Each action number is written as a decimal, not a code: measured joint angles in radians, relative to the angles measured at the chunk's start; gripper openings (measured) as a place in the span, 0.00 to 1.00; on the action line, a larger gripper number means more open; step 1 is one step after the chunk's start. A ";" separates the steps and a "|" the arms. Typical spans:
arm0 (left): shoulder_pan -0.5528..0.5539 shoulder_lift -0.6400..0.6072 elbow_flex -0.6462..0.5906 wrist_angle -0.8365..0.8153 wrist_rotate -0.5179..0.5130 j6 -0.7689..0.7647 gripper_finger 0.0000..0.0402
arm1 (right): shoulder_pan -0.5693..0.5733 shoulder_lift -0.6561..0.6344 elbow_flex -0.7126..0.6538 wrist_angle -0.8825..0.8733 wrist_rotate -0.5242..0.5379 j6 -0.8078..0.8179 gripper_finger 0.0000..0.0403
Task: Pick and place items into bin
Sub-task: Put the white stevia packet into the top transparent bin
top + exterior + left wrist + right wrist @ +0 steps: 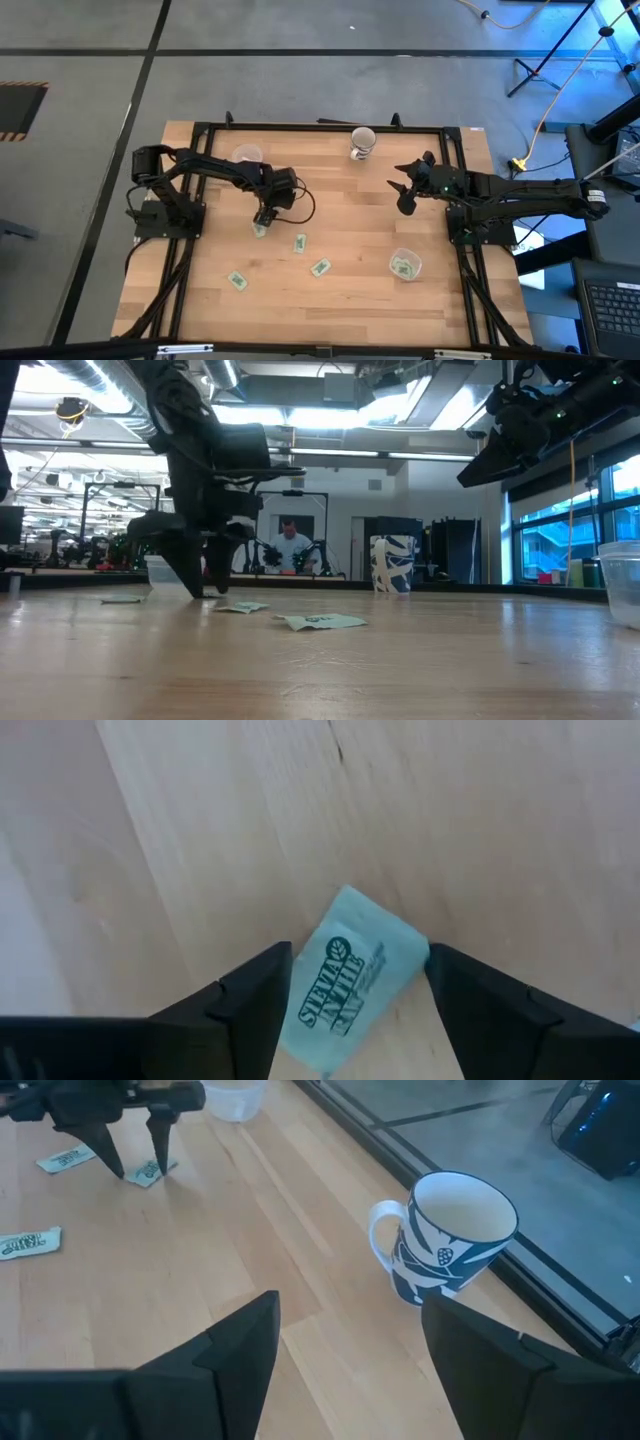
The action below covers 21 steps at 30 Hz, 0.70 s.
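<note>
Step in hand: picking. Left tool (262,219) down at light wooden counter (340,210), fingers apart, straddling small flat green-and-white packet (350,975); not yet gripped. Next: close, lift, carry to bin. Right tool (404,186) waits raised, fingers apart

A blue-patterned mug (450,1235) stands upright near the table's (340,300) far edge.

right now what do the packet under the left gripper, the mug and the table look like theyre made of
Packet between the open left gripper's fingers: probably matte paper, pale green with dark green print and slightly wrinkled.
Mug: likely glazed ceramic, glossy white with a dark blue pattern and a thick rim.
Table: light wood or a wood-look top, with visible grain and plank seams.
</note>
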 joint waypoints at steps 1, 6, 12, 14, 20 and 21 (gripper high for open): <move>0.007 0.002 0.000 0.000 0.018 0.000 0.57 | 0.000 0.000 0.000 0.000 0.000 0.009 0.61; 0.038 0.004 -0.003 0.002 0.049 0.000 0.51 | 0.000 0.000 0.000 0.000 0.000 0.018 0.61; 0.050 0.004 -0.005 0.012 0.051 -0.012 0.43 | 0.000 0.000 0.000 -0.001 0.000 0.016 0.61; 0.049 0.004 -0.005 0.014 0.048 -0.013 0.41 | 0.000 0.000 0.000 -0.001 0.000 0.015 0.61; 0.048 0.004 -0.005 0.016 0.043 -0.023 0.32 | 0.000 0.000 0.000 -0.010 0.000 0.013 0.61; 0.048 0.004 -0.005 0.017 0.041 -0.027 0.31 | 0.000 0.000 0.000 -0.014 0.000 0.013 0.61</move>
